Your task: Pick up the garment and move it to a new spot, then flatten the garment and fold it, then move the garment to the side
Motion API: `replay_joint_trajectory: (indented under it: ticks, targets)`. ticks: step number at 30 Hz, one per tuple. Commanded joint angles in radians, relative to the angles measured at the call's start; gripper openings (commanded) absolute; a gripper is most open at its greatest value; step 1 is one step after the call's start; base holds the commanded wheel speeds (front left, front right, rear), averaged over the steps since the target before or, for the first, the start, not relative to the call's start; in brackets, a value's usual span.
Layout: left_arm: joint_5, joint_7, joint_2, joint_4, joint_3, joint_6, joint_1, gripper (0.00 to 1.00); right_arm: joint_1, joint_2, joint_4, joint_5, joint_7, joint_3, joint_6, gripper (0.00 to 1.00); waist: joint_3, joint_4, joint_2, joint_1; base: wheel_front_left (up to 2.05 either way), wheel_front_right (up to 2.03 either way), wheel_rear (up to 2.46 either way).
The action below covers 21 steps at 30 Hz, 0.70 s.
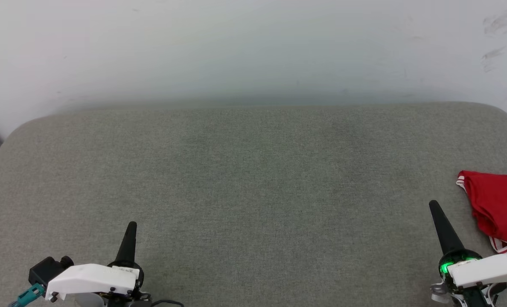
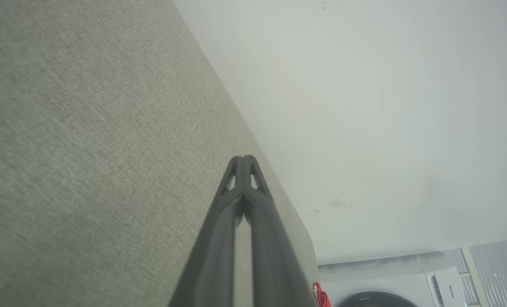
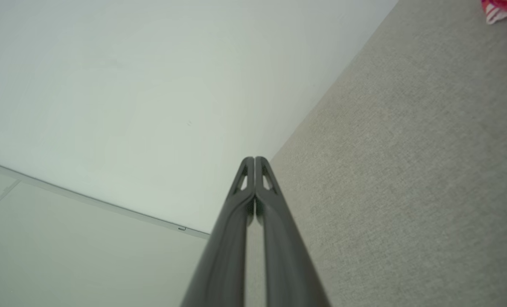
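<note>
The red garment [image 1: 499, 204] lies folded at the far right edge of the grey surface, partly cut off by the frame, with red-and-white striped trim along its edges. A corner of the garment [image 3: 499, 9] appears at the top right of the right wrist view, and a red sliver of the garment [image 2: 321, 297] at the bottom of the left wrist view. My right gripper [image 1: 432, 206] is shut and empty, just left of the garment and apart from it. My left gripper [image 1: 132, 226] is shut and empty at the lower left, far from it. Both grippers have fingertips pressed together [image 2: 244, 158] [image 3: 254, 158].
The grey fabric surface [image 1: 253, 183] spreads wide between the grippers, ending at a white wall [image 1: 253, 47] behind. A white washing machine [image 2: 386, 281] stands beyond the surface's right end.
</note>
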Motion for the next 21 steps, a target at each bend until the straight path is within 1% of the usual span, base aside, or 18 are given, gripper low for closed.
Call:
replay_joint_trajectory:
  ticks: [1,21]
  targets:
    - [-0.017,0.003,-0.003,-0.005,0.009,-0.006,-0.021,0.0,-0.025,0.002,-0.001,0.021,0.0,-0.002,0.0,0.0,0.0,0.0,-0.0001,0.0,0.0,0.0,0.0]
    - [-0.169,0.052,-0.025,0.005,0.049,-0.039,-0.044,0.0,-0.059,0.007,0.054,0.203,0.009,-0.013,0.0,0.0,0.007,0.008,-0.0001,0.0,0.0,0.0,0.0]
